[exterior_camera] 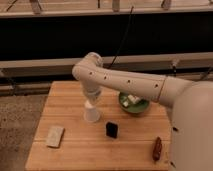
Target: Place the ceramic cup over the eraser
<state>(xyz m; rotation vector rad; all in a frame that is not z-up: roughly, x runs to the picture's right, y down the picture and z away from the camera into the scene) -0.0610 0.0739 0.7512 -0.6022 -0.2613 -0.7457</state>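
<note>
The ceramic cup (91,113) is a small white tapered cup standing on the wooden table (75,155), left of centre. My gripper (92,99) comes straight down from the bent arm onto the cup's top, and its lower end merges with the cup. The eraser (112,130), a small black block, lies on the table a short way to the front right of the cup, apart from it.
A green bowl (134,105) with pale pieces in it sits to the right of the cup, under the arm. A pale flat block (55,136) lies at the front left. A reddish-brown stick (157,148) lies at the front right, near the table's edge.
</note>
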